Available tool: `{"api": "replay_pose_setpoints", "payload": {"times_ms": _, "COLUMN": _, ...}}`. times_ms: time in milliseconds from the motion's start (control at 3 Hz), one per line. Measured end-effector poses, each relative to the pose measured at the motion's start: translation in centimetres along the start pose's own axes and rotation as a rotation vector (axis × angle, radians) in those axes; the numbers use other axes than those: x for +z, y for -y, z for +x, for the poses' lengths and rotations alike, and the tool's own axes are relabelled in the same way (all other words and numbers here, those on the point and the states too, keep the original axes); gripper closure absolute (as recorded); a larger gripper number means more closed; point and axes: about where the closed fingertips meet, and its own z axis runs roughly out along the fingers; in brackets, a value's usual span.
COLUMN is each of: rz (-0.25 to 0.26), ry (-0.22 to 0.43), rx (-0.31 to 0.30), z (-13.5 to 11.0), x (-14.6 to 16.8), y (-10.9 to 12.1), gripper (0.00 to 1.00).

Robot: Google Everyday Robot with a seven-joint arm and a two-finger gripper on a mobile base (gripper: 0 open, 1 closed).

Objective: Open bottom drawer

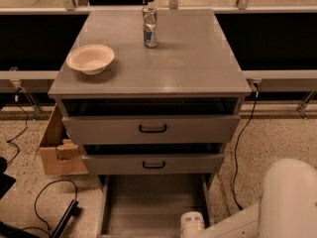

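Note:
The bottom drawer [153,202] of the grey cabinet [168,68] stands pulled out toward me, its plain grey tray showing. Its front panel and black handle are hidden below the picture's lower edge. My white arm [287,202] comes in from the lower right. Its white cylindrical end [192,223] sits over the tray's front right corner. The gripper itself is below the lower edge, out of view.
The top drawer [151,129] and middle drawer [153,163] each stand slightly ajar. A cream bowl [90,58] and a can [149,27] stand on the cabinet top. A cardboard box [57,150] and black cables [49,197] lie on the floor at left. A cable [242,148] hangs at right.

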Motion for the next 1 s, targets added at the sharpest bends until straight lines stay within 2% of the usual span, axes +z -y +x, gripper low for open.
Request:
{"api": "replay_pose_setpoints", "payload": {"times_ms": 333, "rz": -0.001, "ry": -0.001, "rx": 0.0, "z": 0.0, "x": 0.1, "y": -0.1, "gripper": 0.0}}
{"api": "replay_pose_setpoints", "payload": {"times_ms": 667, "rz": -0.002, "ry": -0.001, "rx": 0.0, "z": 0.0, "x": 0.0, "y": -0.1, "gripper": 0.0}}
{"api": "replay_pose_setpoints", "payload": {"times_ms": 1000, "rz": 0.011, "ry": 0.002, "rx": 0.006, "z": 0.7, "x": -3.1, "y": 0.7, "gripper": 0.0}}
